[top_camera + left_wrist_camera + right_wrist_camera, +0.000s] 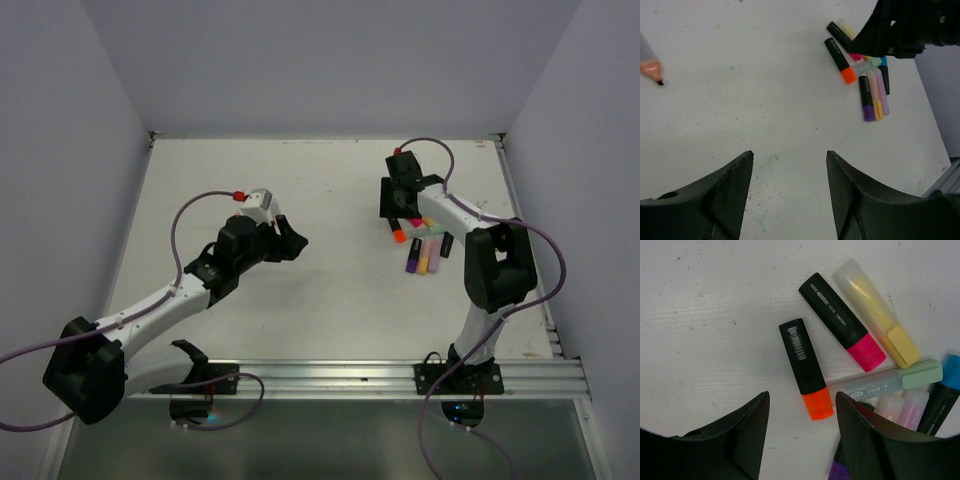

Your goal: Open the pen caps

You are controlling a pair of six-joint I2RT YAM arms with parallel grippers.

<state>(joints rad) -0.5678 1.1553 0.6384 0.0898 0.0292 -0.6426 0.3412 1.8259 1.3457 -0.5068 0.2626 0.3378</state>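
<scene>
Several capped highlighters lie in a cluster (425, 248) at the right of the table. In the right wrist view I see the orange cap (817, 404), pink cap (867, 353), yellow cap (903, 346), pale green cap (921, 373), blue cap (952, 372) and a bit of the purple cap (840, 471). My right gripper (801, 396) is open just above the orange-capped pen, holding nothing; it shows from above (400, 220). My left gripper (789, 152) is open and empty over bare table (297, 238). The orange cap (849, 76) and purple cap (868, 113) also show in the left wrist view.
An uncapped grey highlighter with a peach tip section and bare nib (650, 62) lies alone at the left edge of the left wrist view. The white table (330, 180) has walls on three sides and a metal rail (400, 375) along its near edge.
</scene>
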